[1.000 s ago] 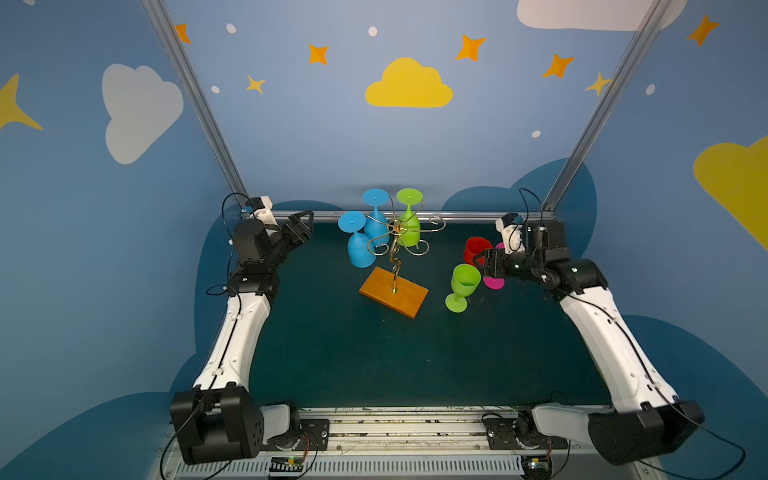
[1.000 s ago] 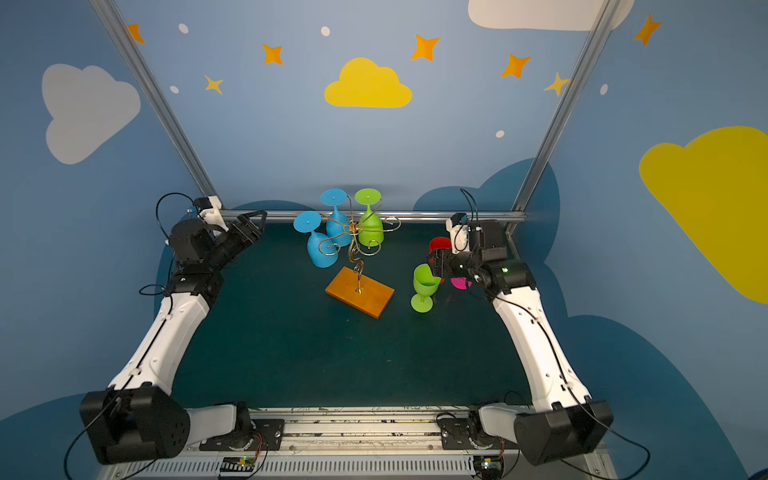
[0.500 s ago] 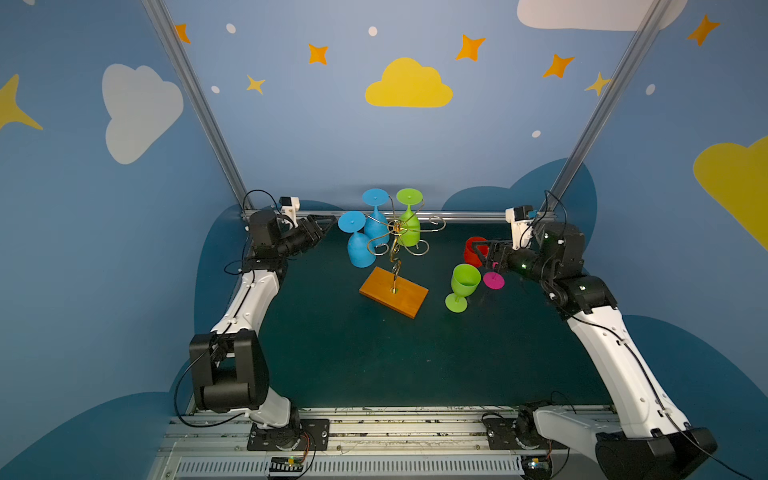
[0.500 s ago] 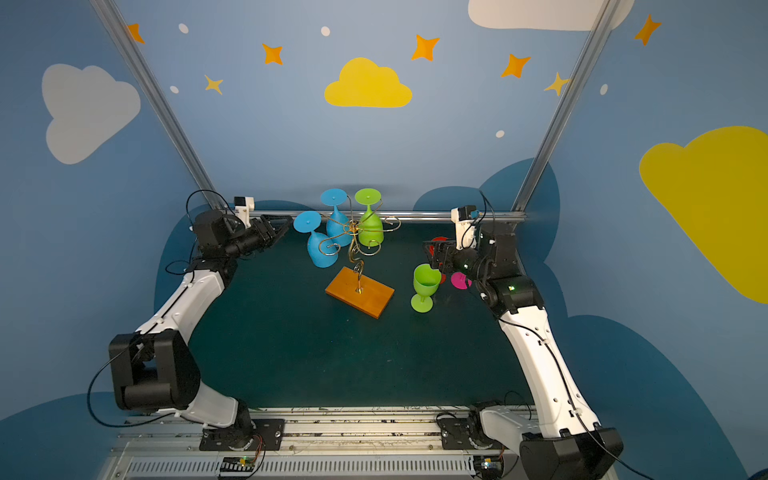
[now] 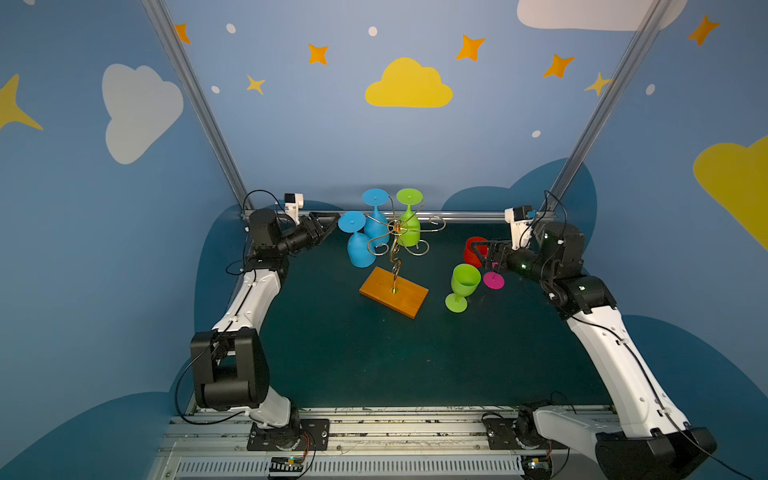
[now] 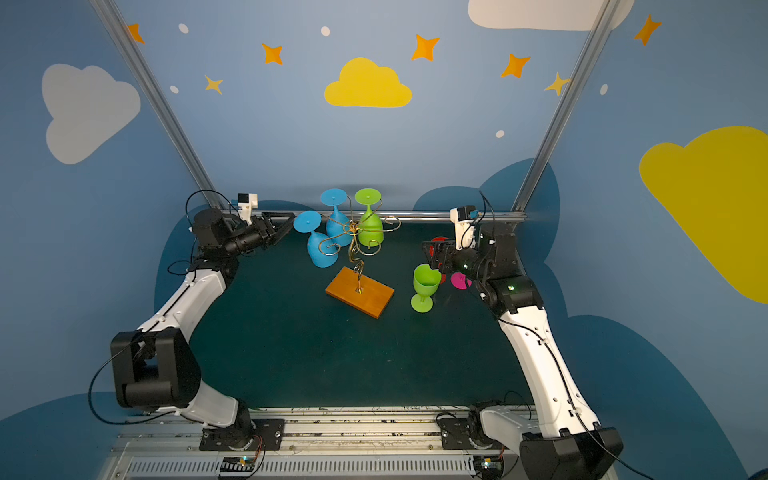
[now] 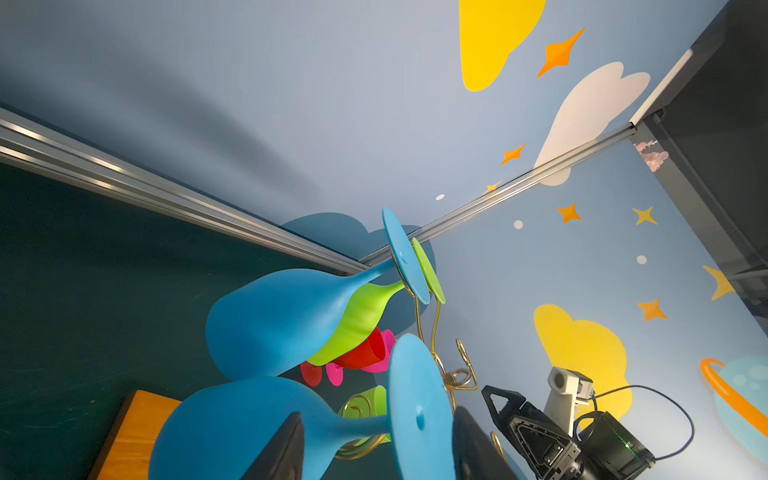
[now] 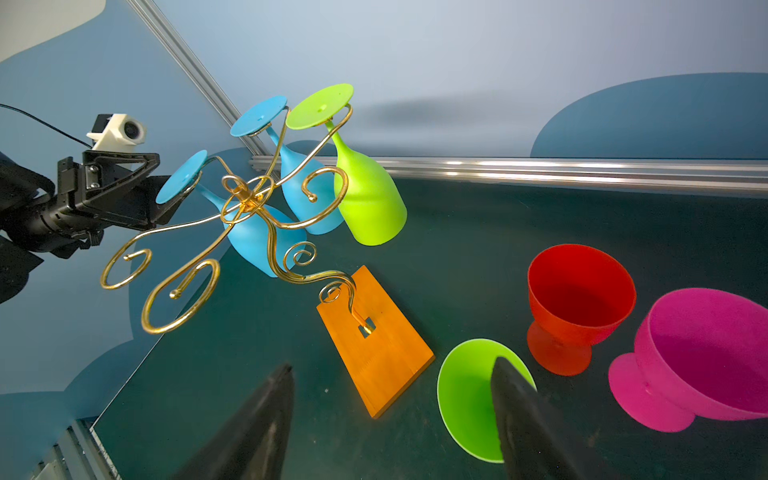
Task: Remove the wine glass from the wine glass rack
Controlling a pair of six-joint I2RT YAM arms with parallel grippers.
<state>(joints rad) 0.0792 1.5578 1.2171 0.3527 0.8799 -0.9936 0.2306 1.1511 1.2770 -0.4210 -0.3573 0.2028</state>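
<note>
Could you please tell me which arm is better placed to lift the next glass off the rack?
Left. Its tool sits right beside the nearest blue glass hanging on the rack, open jaws at the edge of its foot; the right tool is over by the standing glasses.

White-shelled arm links (image 5: 249, 303) with black joint housings (image 5: 226, 374), black triangular jaws, loose black cables (image 5: 648, 386), small white wrist cameras (image 5: 293, 204), green indicator lights (image 5: 523, 266)

Matt plastic wine glass (image 5: 360, 248) — shiny wire (gold) wine glass rack (image 5: 395, 249).
</note>
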